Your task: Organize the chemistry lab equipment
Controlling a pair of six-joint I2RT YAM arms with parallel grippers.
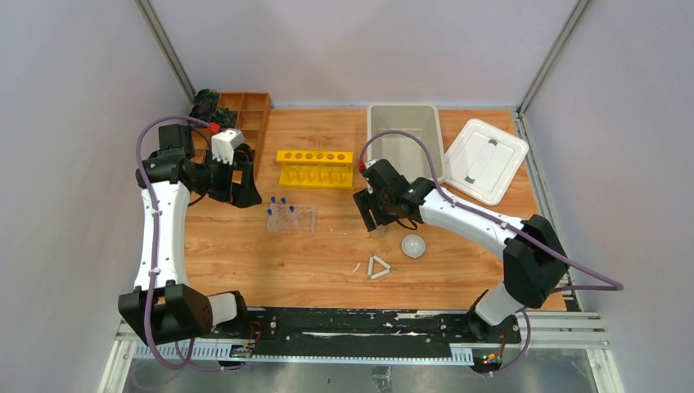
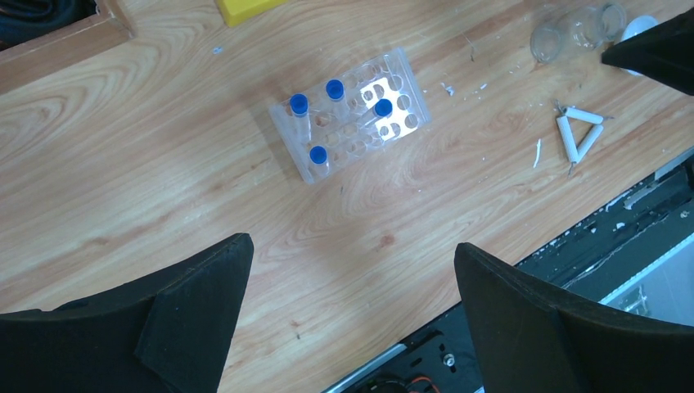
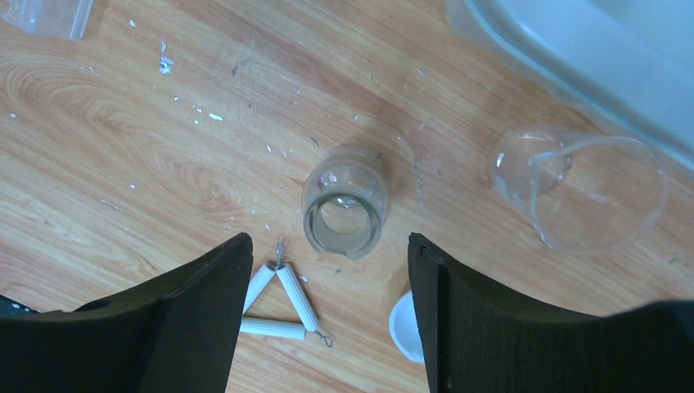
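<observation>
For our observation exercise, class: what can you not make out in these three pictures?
Beaker and funnel: top view, clear glass lost under the right gripper.
White dish: right wrist view, mostly behind a finger.
Tube rack: right wrist view, cut by the top edge.
Contents of the tubes: too small in every view.

The wooden counter [image 1: 245, 262] carries a clear rack [image 1: 301, 219], yellow rack [image 1: 315, 176], bin [image 1: 405, 119] and lid [image 1: 484, 160]. A beaker [image 3: 345, 201], funnel [image 3: 581, 192], dish [image 1: 413, 246] and triangle [image 1: 378, 267] lie alongside.
</observation>
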